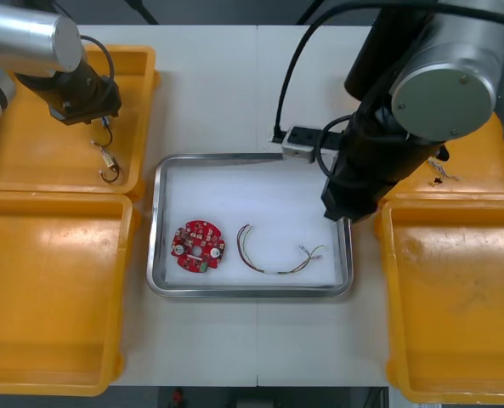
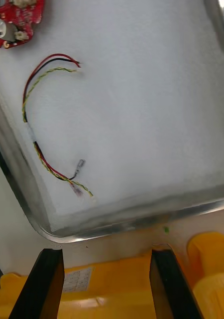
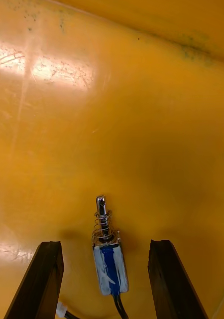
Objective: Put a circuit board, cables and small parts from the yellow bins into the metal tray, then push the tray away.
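**Close on the blue body, not the spring**

The left hand (image 3: pixel 106 245) hangs spread over the far left yellow bin (image 1: pixel 31 136), its fingers straddling a small metal part (image 3: pixel 109 259) with a blue body, a spring and a black lead. It should drop straight down, pinch the blue body and lift slowly so the lead trails free. The right hand (image 2: pixel 106 251), also spread, hovers by the metal tray (image 1: pixel 252 160), which holds a circuit board (image 1: pixel 198 246) and a red and yellow cable (image 1: pixel 277 255).

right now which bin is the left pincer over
The far left bin: the open left pincer straddles a small metal part there; the right pincer, open, is by the tray.
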Controlling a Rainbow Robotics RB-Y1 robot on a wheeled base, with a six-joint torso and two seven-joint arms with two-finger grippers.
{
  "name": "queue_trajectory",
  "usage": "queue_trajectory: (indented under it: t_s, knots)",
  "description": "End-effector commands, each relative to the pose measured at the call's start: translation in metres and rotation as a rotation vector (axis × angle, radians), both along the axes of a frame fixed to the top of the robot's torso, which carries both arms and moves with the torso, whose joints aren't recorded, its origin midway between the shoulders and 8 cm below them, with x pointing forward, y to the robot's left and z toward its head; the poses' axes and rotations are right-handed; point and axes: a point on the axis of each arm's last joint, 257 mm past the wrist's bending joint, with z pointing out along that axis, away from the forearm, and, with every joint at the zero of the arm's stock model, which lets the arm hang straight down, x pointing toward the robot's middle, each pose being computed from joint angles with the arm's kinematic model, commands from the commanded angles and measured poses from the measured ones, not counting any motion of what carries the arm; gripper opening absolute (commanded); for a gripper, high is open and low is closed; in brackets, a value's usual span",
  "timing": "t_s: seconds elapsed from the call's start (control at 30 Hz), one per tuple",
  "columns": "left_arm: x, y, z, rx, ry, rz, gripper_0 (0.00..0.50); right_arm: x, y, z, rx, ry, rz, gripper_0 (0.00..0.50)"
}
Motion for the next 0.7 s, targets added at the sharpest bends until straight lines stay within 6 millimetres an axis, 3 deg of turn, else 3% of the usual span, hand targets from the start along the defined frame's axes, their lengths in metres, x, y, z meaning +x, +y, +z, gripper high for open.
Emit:
queue_trajectory:
  t_s: [0.03, 0.37, 0.4, 0.43, 0.47, 0.5, 0.57, 0.7]
  knots:
    - [0.013, -0.024, 0.020, 0.065, -0.038, -0.096, 0.500, 0.020, -0.038, 0.038, 0.022, -0.058, -0.190, 0.500]
    - [0.009, -0.029, 0.011, 0.010, -0.016, -0.097, 0.500, 0.033, -0.092, 0.049, 0.043, -0.068, -0.512, 0.500]
    - [0.009, -0.029, 0.011, 0.011, -0.016, -0.100, 0.477, 0.035, -0.098, 0.052, 0.042, -0.073, -0.524, 0.500]
    - [0.009, -0.029, 0.011, 0.012, -0.015, -0.101, 0.438, 0.036, -0.101, 0.053, 0.039, -0.074, -0.530, 0.500]
    - [0.009, -0.029, 0.012, 0.014, -0.017, -0.104, 0.320, 0.039, -0.108, 0.055, 0.038, -0.075, -0.546, 0.500]
    - [0.009, -0.029, 0.012, 0.015, -0.017, -0.105, 0.155, 0.041, -0.114, 0.057, 0.040, -0.074, -0.561, 0.500]
    - [0.009, -0.029, 0.011, 0.016, -0.018, -0.106, 0.007, 0.045, -0.122, 0.063, 0.045, -0.077, -0.582, 0.500]
    - [0.011, -0.026, 0.013, 0.036, -0.027, -0.114, 0.000, 0.056, -0.143, 0.073, 0.038, -0.086, -0.600, 0.500]
